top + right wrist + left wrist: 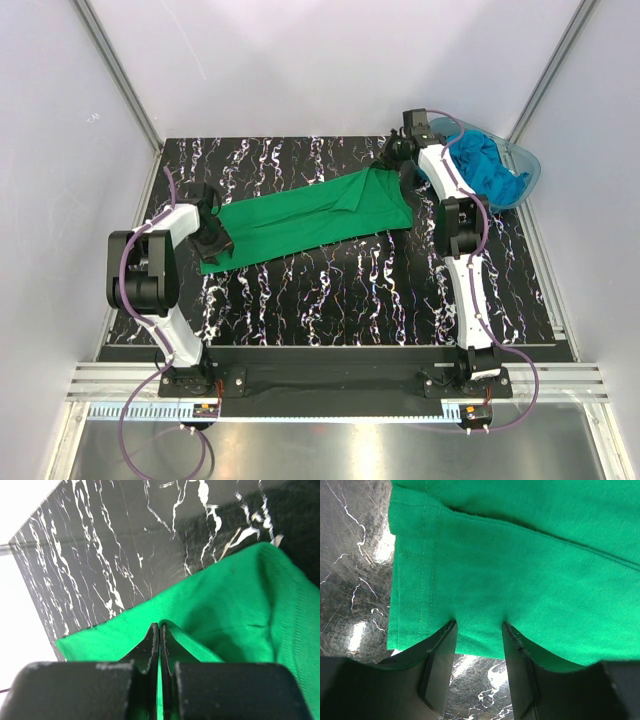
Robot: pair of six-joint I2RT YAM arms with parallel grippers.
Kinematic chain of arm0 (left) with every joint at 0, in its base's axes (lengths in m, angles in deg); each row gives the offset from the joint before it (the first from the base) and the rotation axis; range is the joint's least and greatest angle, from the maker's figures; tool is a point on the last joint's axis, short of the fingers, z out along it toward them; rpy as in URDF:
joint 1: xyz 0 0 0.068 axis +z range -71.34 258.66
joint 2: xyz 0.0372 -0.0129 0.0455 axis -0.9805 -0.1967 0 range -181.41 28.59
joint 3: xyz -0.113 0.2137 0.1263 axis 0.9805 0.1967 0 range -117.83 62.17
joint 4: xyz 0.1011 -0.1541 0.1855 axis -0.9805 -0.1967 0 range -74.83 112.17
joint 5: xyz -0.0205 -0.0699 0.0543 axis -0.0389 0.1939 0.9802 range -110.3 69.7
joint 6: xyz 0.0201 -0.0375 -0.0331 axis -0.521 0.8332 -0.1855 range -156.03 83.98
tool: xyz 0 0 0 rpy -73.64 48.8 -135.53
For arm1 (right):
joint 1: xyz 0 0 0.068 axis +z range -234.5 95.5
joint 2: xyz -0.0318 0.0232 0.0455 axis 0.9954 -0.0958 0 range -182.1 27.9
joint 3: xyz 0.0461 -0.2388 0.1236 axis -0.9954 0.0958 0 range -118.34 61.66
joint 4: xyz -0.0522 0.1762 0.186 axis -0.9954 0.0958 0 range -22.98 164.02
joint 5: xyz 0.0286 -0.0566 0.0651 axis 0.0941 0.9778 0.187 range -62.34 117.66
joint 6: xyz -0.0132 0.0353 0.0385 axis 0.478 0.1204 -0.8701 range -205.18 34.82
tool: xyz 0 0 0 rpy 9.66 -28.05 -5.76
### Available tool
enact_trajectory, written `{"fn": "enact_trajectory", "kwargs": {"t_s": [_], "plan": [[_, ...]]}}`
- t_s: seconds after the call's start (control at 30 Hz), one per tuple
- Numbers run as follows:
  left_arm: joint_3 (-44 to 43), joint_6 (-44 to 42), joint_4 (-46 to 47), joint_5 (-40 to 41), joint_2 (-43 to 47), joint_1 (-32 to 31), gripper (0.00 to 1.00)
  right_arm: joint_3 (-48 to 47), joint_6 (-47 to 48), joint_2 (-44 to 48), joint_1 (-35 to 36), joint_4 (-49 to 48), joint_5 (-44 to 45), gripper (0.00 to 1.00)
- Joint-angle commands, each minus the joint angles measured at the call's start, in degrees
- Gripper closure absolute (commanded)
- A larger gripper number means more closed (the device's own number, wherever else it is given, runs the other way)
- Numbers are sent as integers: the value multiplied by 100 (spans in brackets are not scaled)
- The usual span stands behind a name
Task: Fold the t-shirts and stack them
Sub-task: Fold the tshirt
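Note:
The green t-shirt [310, 222] lies stretched in a long band across the black marbled table, from lower left to upper right. My left gripper [215, 240] sits at its left hem with the jaws open. In the left wrist view the hem of the shirt [520, 570] lies under the tips of the spread gripper [479, 625]. My right gripper [390, 160] is shut on a fold of the shirt's right end. The right wrist view shows the gripper [160, 626] pinching green cloth [240, 605]. Turquoise-blue t-shirts [490, 170] lie bunched in the tub.
The clear blue-tinted tub [530, 165] stands at the back right corner, just behind the right arm. The marbled table top [350, 290] is bounded by white walls and metal rails. The arm bases are at the near edge.

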Motion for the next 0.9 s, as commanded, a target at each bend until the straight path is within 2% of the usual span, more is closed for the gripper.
{"fn": "enact_trajectory", "kwargs": {"t_s": [0.0,0.37,0.47,0.5,0.67,0.8,0.87], "plan": [[75,-19,-98,376,-209,50,52,-253,-138,40,-100,-302,-85,100],[111,-63,-37,314,-252,59,52,-454,-498,-514,-126,-557,-445,100],[102,-72,-10,279,-244,50,52,-569,-586,-655,-126,-548,-586,97],[76,-72,-19,253,-235,59,52,-578,-595,-690,-126,-557,-612,90],[-47,-107,-37,139,-174,59,52,-666,-578,-629,-152,-452,-700,73],[-83,-125,-11,16,-33,59,52,-719,-438,-243,-170,-91,-656,67],[-48,-151,42,-72,46,59,52,-657,-236,-85,-152,163,-648,59]]}}
